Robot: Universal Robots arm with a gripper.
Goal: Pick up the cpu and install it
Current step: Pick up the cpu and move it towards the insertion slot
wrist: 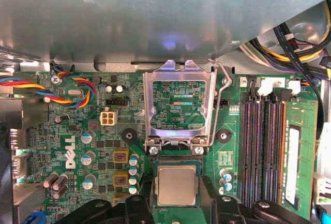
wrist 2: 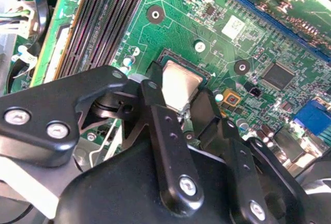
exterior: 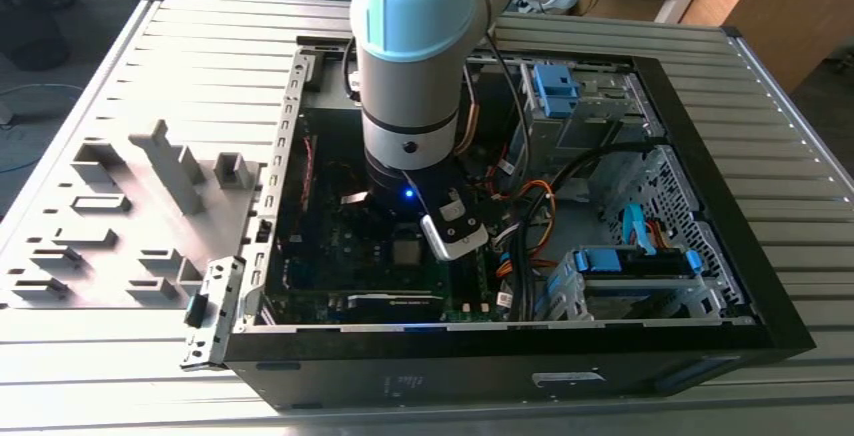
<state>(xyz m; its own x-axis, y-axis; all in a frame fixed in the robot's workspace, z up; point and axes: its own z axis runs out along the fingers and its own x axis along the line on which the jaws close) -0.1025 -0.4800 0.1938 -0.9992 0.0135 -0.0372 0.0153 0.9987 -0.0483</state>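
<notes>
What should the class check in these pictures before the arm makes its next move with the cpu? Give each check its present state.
1. Hinged socket frame open: ok, it stands raised clear of the socket.
2. Wire lever released: ok, swung up beside the frame.
3. cpu square to the socket: ok, its edges run parallel to the socket's.
4. cpu fully seated: cannot tell.
5. claw hold on the cpu: cannot tell.
6. Coloured wires clear of the socket: ok, they lie apart from it.
</notes>
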